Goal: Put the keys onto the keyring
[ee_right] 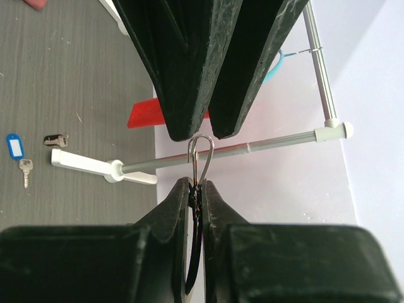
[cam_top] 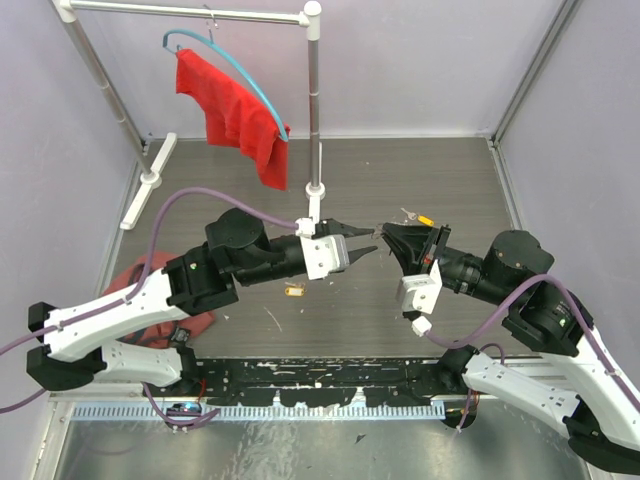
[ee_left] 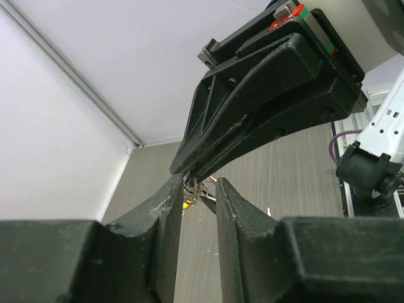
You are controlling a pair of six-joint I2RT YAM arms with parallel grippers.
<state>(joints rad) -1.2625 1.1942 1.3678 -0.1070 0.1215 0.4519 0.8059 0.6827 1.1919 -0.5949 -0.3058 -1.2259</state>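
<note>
Keyring (ee_right: pixel 201 165): thin wire loop, held in mid-air over the middle of the bench. It is entered first as the subject, and the rest follows by size.

Bench (cam_top: pixel 220 180): grey wood-grain top.

Rack (cam_top: pixel 315 100): white pole frame at the back, with a red cloth (cam_top: pixel 235 110) on a hanger.

Right hand (ee_right: pixel 197 184): closed on the keyring's lower part, with the loop standing clear above its fingertips.

Left hand (cam_top: pixel 370 242): tip to tip with the right, jaws part-way apart astride the top of the loop. Nothing is seen held in it.

Keys (ee_right: pixel 55 140): several, some yellow-tagged, lying loose on the bench well apart from both hands, one of them blue-tagged.

Handling note: the step looks to be steadying or prising the loop. The right wants a firm pinch, with the loop square to the left. The left should close gently on the wire alone, in small moves, lest the ring twist out.
</note>
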